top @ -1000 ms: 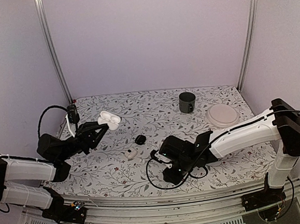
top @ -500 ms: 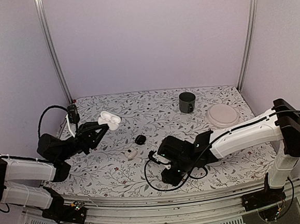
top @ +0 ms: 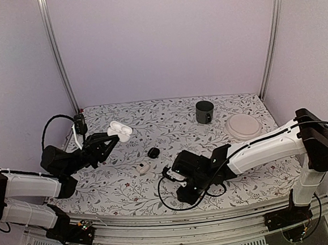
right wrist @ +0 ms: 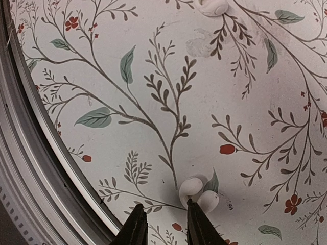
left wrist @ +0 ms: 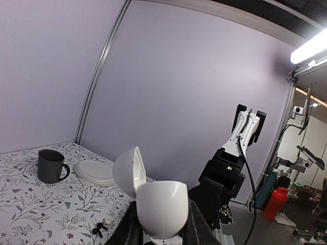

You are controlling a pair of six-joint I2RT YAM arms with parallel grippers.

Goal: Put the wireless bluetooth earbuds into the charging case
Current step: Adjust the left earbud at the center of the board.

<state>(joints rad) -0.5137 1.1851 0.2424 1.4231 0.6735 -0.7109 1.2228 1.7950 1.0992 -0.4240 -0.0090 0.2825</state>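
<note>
top view overlooks the table (top: 169, 122); right wrist peers straight down, left wrist level.

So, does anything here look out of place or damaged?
Nothing looks damaged or spilled. Two small white plastic earbuds lie loose on the floral tablecloth, near the right jaws, while the white rounded plastic charging case is held in the left jaws, lid open.

no readable text or numbers anywhere.
</note>
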